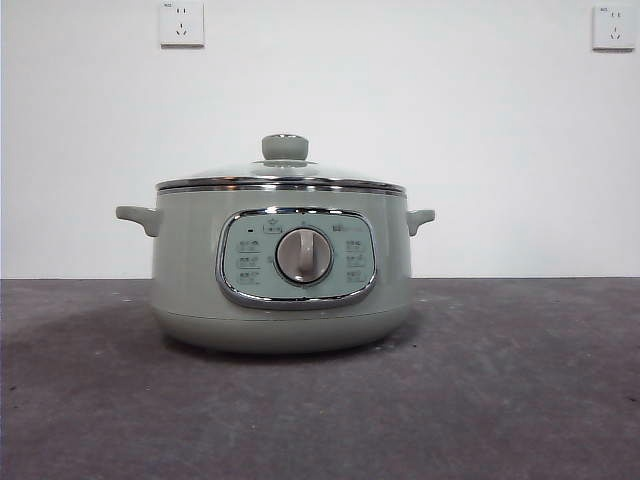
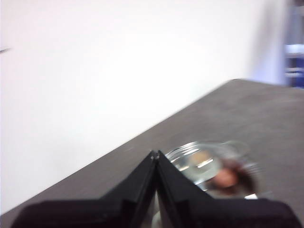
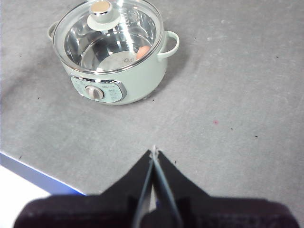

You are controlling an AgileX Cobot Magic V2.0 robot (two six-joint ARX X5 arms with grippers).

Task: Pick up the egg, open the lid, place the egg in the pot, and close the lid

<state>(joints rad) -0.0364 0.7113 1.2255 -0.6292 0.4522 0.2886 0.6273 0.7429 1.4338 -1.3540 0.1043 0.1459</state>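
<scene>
Both tools are empty with jaws pressed together, the left tool (image 2: 156, 154) and the right tool (image 3: 154, 153) each raised well clear of the pot (image 1: 282, 270) on the tabletop (image 1: 520, 380). Egg (image 3: 142, 52) already lies inside under the seated lid (image 3: 108, 35). Egg looks light, smooth and breakable; glass lid stiff and slippery, so take it by its knob.

Low front camera level and close on pot (image 1: 281, 262), right wrist high above it, left wrist blurred.
</scene>
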